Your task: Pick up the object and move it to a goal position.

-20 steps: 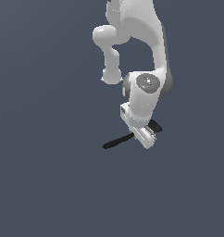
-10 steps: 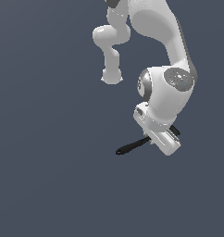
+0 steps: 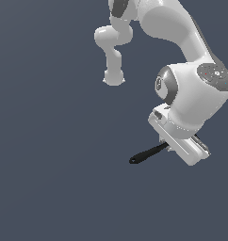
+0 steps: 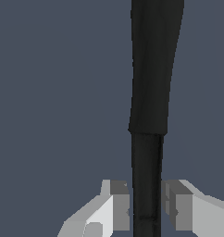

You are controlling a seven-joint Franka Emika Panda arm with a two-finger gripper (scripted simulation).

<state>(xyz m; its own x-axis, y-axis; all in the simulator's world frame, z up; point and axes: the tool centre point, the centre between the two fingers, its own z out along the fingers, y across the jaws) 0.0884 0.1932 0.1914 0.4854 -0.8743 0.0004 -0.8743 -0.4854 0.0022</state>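
Note:
The object [image 3: 145, 155] is a thin black utensil whose slim rounded handle sticks out toward the exterior view's left from under the white hand. My gripper [image 3: 171, 147] is shut on it, though the hand's body mostly hides the fingers in that view. The wrist view shows the object [image 4: 151, 92] as a long dark bar, wider farther from the hand. There my gripper [image 4: 146, 206] has its two grey fingers [image 4: 119, 206] pressed against the narrow part from either side.
The plain dark grey-blue ground [image 3: 50, 179] fills both views with nothing else on it. The arm's white links [image 3: 191, 94] and elbow [image 3: 113, 42] rise above the hand toward the upper part of the exterior view.
The hand has travelled toward the exterior view's right and slightly down in the picture, carrying the object with it. The arm looks larger now.

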